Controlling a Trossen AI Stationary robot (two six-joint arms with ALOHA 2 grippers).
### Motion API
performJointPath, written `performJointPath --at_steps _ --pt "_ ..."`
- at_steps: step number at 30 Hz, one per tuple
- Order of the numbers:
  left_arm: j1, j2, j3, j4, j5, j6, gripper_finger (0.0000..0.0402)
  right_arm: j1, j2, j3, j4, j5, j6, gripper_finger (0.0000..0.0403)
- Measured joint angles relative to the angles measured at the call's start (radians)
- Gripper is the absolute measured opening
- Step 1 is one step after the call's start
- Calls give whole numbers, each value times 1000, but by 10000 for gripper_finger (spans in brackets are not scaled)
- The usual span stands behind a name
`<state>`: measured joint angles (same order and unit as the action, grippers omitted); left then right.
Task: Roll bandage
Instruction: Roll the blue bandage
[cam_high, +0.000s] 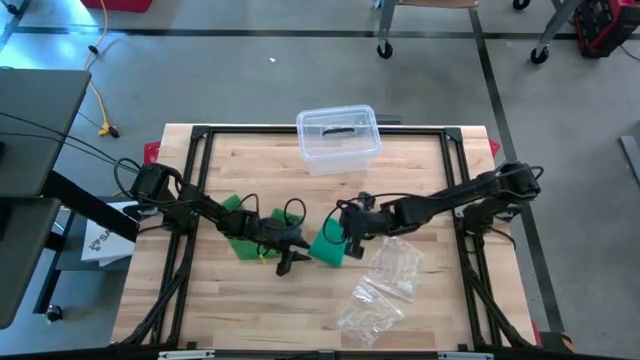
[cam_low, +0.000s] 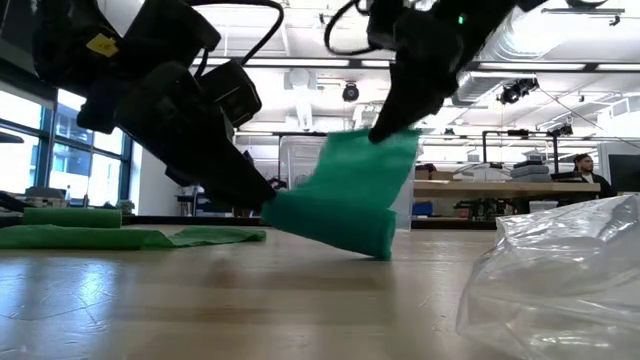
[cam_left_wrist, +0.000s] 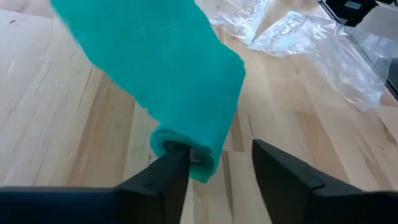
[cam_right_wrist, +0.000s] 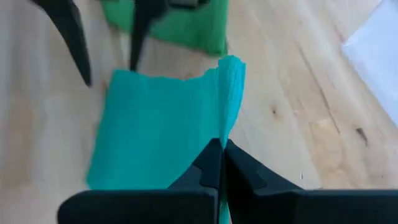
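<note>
right gripper (cam_right_wrist: 221, 149) pinches the teal bandage (cam_high: 328, 246) edge taut — left gripper (cam_left_wrist: 217, 165), jaws apart around the rolled end, should wind evenly.

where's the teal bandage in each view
High view: teal bandage at table centre, between the two claws.
Low view: centre, top edge hanging from the right claw, rolled end down on the table.
Left wrist view: upper middle, rolled end by one finger of the left claw.
Right wrist view: centre left, edge pinched in the shut right claw.
Shared landmark: clear plastic bag.
</note>
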<state>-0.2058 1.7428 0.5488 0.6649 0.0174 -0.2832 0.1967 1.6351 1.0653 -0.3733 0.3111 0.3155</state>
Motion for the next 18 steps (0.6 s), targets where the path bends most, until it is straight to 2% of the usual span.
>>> performJointPath --at_steps 8,13,18 --pt "-10 0 0 -11 1 35 16 -8 111 0 -24 -24 -11 0" --pt "-48 -13 0 54 67 98 7 -8 148 -3 -80 -28 -30 0" --pt "-82 -63 0 213 104 144 2 -6 147 -133 91 -56 -42 0"
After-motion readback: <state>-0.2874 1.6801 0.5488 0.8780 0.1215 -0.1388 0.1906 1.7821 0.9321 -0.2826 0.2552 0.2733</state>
